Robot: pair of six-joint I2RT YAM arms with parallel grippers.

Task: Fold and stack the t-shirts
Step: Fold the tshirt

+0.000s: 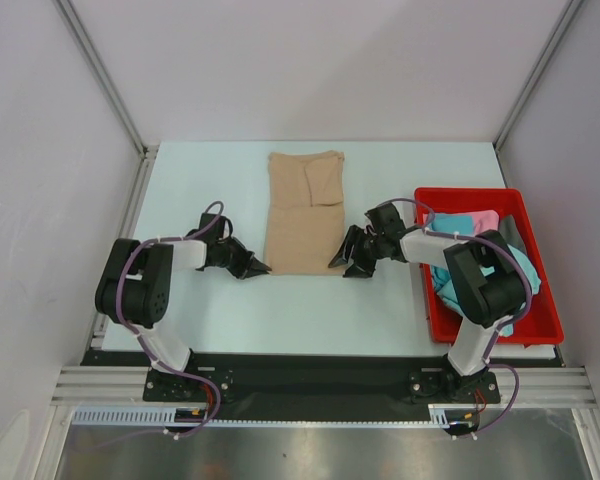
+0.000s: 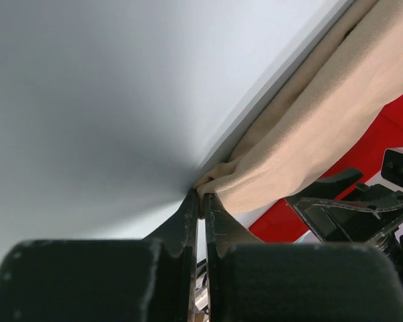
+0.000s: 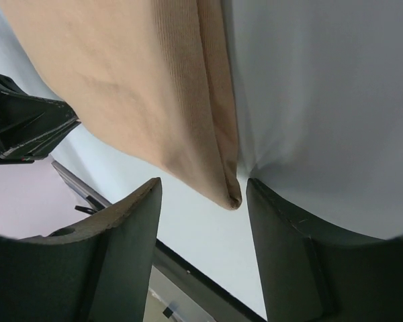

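Observation:
A tan t-shirt (image 1: 302, 215) lies folded into a long strip on the pale table, with a sleeve tucked over its far end. My left gripper (image 1: 260, 268) is at the strip's near left corner. In the left wrist view the jaws of that gripper (image 2: 202, 196) stand nearly together, pinching the corner of the tan cloth (image 2: 309, 127). My right gripper (image 1: 345, 265) is at the near right corner. It stands open (image 3: 203, 182), and the corner of the tan shirt (image 3: 121, 87) lies between its fingers, untouched. A teal t-shirt (image 1: 450, 222) and a pink one (image 1: 487, 218) lie crumpled in the bin.
A red plastic bin (image 1: 485, 195) stands at the table's right side, beside the right arm. Grey walls and metal frame posts enclose the table. A black rail runs along the near edge by the arm bases.

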